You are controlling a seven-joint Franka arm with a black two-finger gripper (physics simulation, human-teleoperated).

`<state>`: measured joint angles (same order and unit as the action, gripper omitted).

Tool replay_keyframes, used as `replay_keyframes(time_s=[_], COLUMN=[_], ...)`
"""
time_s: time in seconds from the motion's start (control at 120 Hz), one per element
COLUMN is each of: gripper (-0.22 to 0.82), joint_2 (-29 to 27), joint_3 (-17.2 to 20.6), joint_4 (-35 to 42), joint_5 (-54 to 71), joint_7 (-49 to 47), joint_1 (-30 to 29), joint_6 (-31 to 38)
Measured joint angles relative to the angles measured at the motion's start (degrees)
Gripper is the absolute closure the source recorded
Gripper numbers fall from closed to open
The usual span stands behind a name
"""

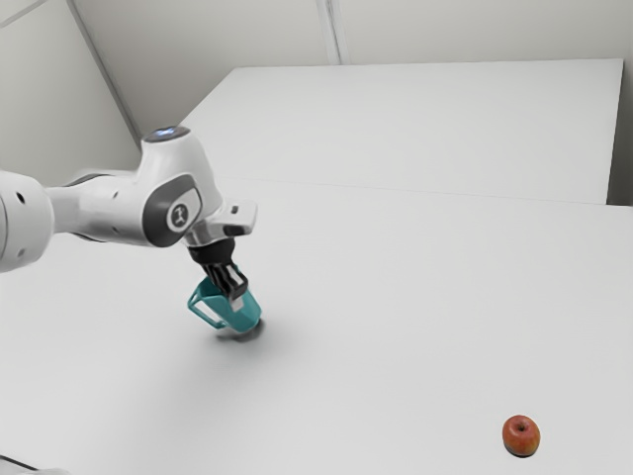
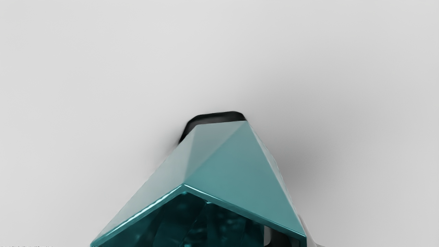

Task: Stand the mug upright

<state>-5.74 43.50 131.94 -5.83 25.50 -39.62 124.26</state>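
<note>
Gripper (image 1: 234,293) was at the teal faceted mug (image 1: 244,314), overlapping its mouth end in the exterior view. Couldn't tell how far open it was or whether it had hold. Mug was tilted, not upright, handle toward exterior view's left; contact with white table (image 1: 396,297) unclear. Red apple (image 1: 521,436) sat on the table, well apart, toward exterior view's right.

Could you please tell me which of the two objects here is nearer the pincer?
The teal faceted mug, right at the black pincer; the round red apple sits well away.
</note>
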Motion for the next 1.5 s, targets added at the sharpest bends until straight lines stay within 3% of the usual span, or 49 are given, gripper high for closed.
replay_keyframes(time_s=[0.55, 0.725, 0.85, 1.067, 1.325, 1.5], gripper=[0.78, 0.50, 0.37, 0.25, 0.10, 0.04], joint_2=[3.7, 3.7, 3.2, -0.4, -3.1, -0.7], joint_3=[0.5, 0.9, 1.1, 1.8, 1.6, 1.5], joint_4=[0.1, 0.2, 0.3, -0.5, -7.0, -19.6], joint_5=[4.0, 4.6, 4.7, 4.7, 3.8, 2.1], joint_7=[-7.6, -8.6, -9.1, -9.8, -10.3, -11.0], joint_1=[0.1, 0.0, 0.2, 0.0, -0.1, -0.3], joint_6=[2.4, 2.7, 2.8, 2.1, -4.8, -12.7])
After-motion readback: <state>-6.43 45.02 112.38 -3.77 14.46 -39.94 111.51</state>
